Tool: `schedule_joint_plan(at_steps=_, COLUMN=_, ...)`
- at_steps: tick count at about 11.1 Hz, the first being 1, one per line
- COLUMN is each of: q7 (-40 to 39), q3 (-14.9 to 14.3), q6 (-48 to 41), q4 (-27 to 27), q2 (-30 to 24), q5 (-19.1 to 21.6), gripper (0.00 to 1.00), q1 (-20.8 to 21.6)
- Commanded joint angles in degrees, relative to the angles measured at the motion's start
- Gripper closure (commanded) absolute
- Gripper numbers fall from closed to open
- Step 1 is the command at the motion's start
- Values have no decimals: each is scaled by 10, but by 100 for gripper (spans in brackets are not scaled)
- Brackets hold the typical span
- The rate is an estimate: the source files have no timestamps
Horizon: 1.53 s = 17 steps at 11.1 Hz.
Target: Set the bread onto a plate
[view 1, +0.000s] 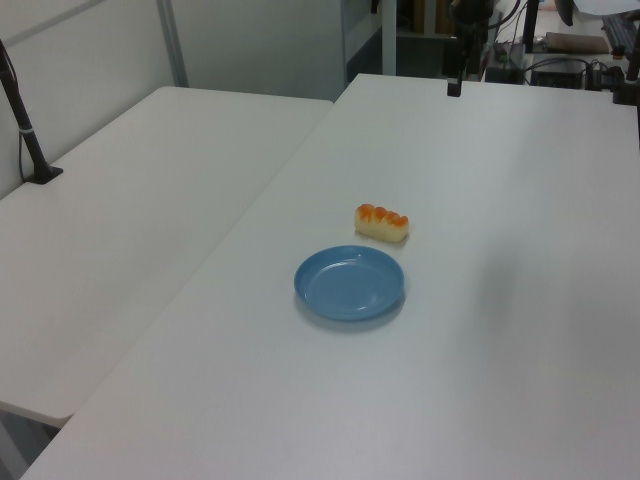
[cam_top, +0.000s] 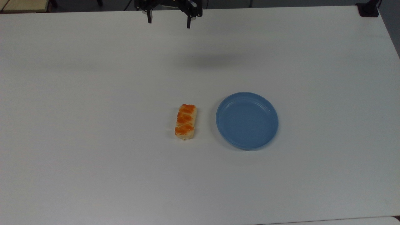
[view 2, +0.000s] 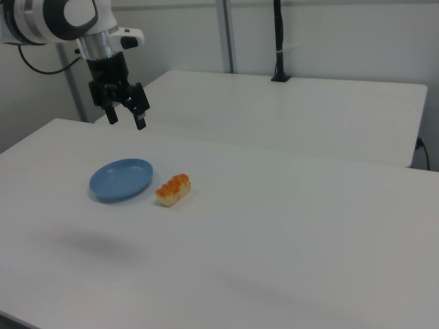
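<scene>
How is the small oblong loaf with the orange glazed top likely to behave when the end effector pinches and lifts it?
The small oblong pale-beige loaf with orange glazed bumps lies flat on its long side on the white table, so it probably won't roll or tip. It looks compact, so likely light and fairly stiff when lifted. If it is real bread, a hard pinch might dent it; its glazed top may be slick.

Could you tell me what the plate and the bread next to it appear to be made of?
The plate looks like moulded plastic: uniform light blue, a smooth, slightly glossy surface and a shallow raised rim. The bread has a pale beige matte body with three shiny orange-brown glazed bumps; its very even shape suggests a foam or plastic replica, though real bread cannot be ruled out.
</scene>
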Motion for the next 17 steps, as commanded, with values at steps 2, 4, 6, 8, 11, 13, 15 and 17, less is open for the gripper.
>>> schedule_joint_plan(at_steps=2, q7=-10, q3=-3, q6=6, q4=-15, q2=-10, q5=13, gripper=0, q1=0)
schedule_joint_plan(at_steps=4, q7=-9, q3=-3, q6=7, q4=-15, q2=-8, q5=13, gripper=0, q1=0)
schedule_joint_plan(at_steps=6, q7=-10, q3=-3, q6=5, q4=-16, q2=-9, q5=13, gripper=0, q1=0)
schedule_joint_plan(at_steps=8, q7=-10, q3=-3, q6=10, q4=-16, q2=-6, q5=13, gripper=0, q1=0)
schedule_joint_plan(at_steps=11, q7=-34, q3=-3, q6=45, q4=2, q2=33, q5=12, gripper=0, q1=-8)
schedule_joint_plan(at_steps=13, q7=-27, q3=-3, q6=55, q4=32, q2=102, q5=11, gripper=0, q1=-7)
schedule_joint_plan(at_steps=15, q7=-18, q3=-3, q6=133, q4=36, q2=157, q5=12, gripper=0, q1=-6)
schedule_joint_plan(at_steps=17, q7=21, q3=-3, q6=206, q4=38, q2=216, q5=10, gripper=0, q1=-6)
